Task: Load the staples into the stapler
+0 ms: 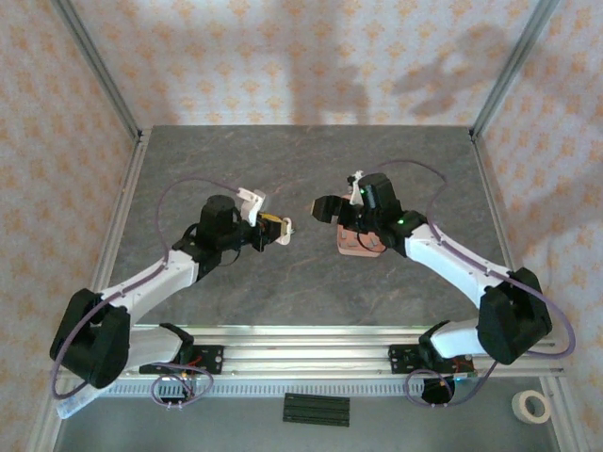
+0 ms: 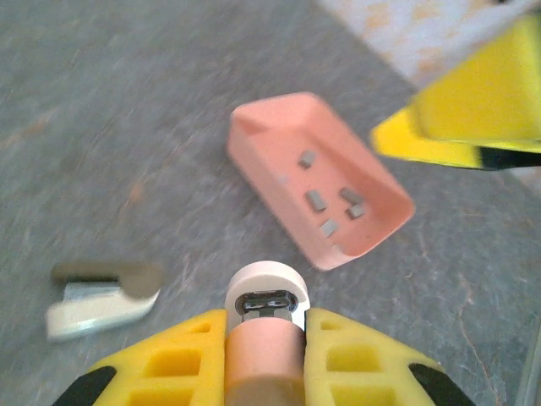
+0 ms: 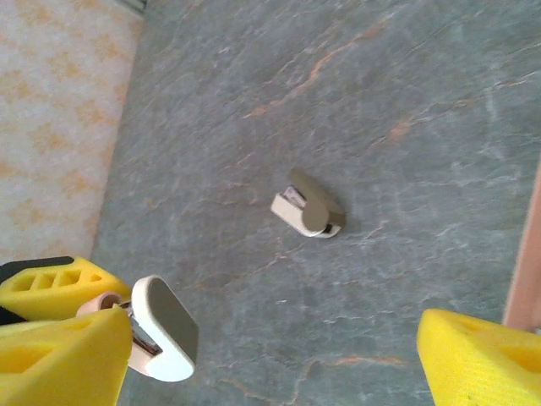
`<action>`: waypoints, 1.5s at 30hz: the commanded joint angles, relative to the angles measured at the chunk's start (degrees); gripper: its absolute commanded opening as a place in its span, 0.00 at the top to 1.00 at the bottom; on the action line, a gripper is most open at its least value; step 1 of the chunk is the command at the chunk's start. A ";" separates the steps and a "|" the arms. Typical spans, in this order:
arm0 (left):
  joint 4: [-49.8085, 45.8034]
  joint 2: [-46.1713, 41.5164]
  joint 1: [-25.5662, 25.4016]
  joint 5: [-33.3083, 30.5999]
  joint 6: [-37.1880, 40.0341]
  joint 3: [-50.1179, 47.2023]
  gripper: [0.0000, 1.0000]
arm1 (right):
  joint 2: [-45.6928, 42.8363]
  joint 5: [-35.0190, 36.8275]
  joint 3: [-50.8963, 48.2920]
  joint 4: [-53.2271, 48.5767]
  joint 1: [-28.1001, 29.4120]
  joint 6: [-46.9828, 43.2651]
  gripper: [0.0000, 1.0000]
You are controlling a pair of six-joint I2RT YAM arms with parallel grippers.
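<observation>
Grips the stapler (image 2: 266, 298) tight in the left end effector (image 2: 264, 320), lifted off the bench (image 2: 127, 127) by the look of it. Turns the open end outward, presumably to offer the loading channel to the other arm. Looks straight down that mouth from the left wrist: dark slot, seemingly ready for a refill.

Holds the right end effector (image 3: 275, 347) spread wide with nothing in it, close by the stapler's tip, probably poised for the next move.

Finds the staples (image 2: 317, 200) loose in the tray (image 2: 254, 139), several small grey blocks scattered over its floor. Puts that tray under the right arm in the top view and near both end effectors, handy for a pick.

Spots a small white and olive-brown hinged device lying alone on the bench, possibly another stapler, hard to say.

Calls next for a pinch on the held stapler by the right end effector, with a careful feed into the slot still to come.

Reads no brand, label or lettering anywhere.
</observation>
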 commanded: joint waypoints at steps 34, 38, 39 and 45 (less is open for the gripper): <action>6.97 -3.58 -2.13 11.44 29.58 -0.86 1.00 | 3.62 -15.41 2.96 -0.80 3.80 -5.04 0.20; 6.81 -3.65 -2.21 11.43 29.57 -0.52 1.00 | 3.57 -11.62 1.55 -1.22 3.86 -4.35 0.25; 6.71 -3.75 -2.28 11.45 29.58 -0.44 1.00 | 3.59 -10.69 1.20 -1.20 3.82 -4.00 0.26; 6.37 -4.21 -2.28 11.52 29.69 0.08 1.00 | 4.82 -7.22 -1.48 -0.45 3.81 -2.86 0.29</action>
